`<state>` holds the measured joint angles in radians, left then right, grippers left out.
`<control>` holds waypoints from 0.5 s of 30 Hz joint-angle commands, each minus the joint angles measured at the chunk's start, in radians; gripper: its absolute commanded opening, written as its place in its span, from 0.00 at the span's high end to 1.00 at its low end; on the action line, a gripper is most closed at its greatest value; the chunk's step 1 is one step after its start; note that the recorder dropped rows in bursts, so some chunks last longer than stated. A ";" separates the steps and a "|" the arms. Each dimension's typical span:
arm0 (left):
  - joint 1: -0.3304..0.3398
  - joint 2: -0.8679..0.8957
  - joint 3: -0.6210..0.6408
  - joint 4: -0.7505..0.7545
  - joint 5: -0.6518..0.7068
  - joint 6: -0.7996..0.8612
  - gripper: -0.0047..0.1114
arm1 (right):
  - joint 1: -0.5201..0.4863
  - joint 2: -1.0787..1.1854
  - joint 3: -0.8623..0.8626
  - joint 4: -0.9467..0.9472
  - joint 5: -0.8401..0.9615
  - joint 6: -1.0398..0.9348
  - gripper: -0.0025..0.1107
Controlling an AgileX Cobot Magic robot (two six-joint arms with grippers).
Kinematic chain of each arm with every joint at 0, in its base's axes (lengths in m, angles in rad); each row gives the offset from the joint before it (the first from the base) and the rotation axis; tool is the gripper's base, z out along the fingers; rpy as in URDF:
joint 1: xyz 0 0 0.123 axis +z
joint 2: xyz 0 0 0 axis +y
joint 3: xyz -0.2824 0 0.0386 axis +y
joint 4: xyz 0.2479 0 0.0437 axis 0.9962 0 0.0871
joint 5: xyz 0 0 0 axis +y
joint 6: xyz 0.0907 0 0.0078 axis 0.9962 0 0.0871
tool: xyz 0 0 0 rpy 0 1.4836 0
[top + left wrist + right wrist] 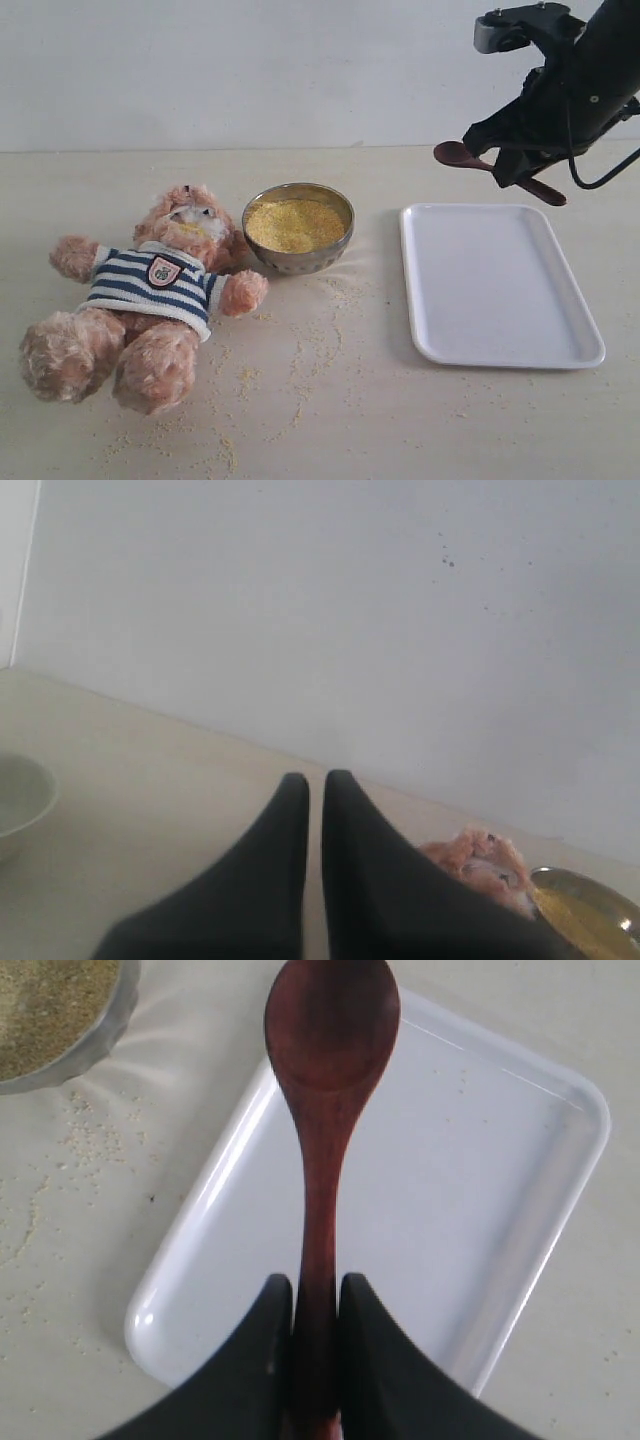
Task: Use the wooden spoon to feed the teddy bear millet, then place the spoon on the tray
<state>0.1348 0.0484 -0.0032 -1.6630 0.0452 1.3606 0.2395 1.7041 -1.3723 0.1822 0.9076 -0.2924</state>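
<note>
Clerk: Spoon, location?
Checker: Pinched by the handle in right gripper, which is closed tight on it. Bowl end empty, held in the air over tray, near the worktop's right edge.
Clerk: Left gripper?
Checker: Fingers together, nothing held.
Clerk: Bear, millet?
Checker: Bear, left edge. Millet in bowl, mid-worktop; grains spilled toward the near edge.
Clerk: Handling note?
Checker: Lower level, lengthwise along tray. Release only once spoon rests inside the rim.
</note>
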 commanded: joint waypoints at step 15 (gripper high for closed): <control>-0.067 -0.006 0.003 0.007 0.065 0.069 0.92 | -0.009 -0.006 0.321 -0.192 -0.392 0.206 0.98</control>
<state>0.0713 0.0484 -0.0032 -1.6603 0.0657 1.4251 0.2373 1.7041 -1.0949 0.0000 0.5997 -0.0951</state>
